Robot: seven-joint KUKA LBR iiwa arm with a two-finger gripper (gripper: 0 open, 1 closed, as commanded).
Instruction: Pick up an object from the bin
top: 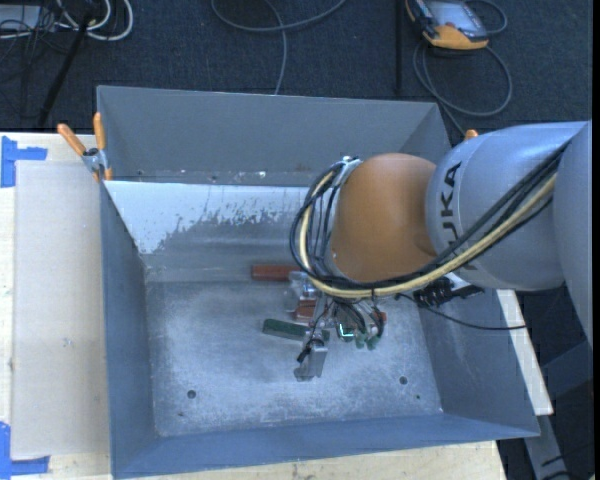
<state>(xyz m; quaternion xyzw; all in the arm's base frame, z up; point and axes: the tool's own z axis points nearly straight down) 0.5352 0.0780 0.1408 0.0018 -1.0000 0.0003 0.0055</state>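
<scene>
Near the middle of the grey metal bin [180, 368] the pincer [315, 351] hangs just beside a dark green flat stick [280, 328]; whether it is clenched I cannot tell. The stick lies on the bin's floor, its long axis running left to right.

"KUKA" is read in dark letters on the grey arm casing [500, 208], above and right of the gripper [312, 356].
</scene>
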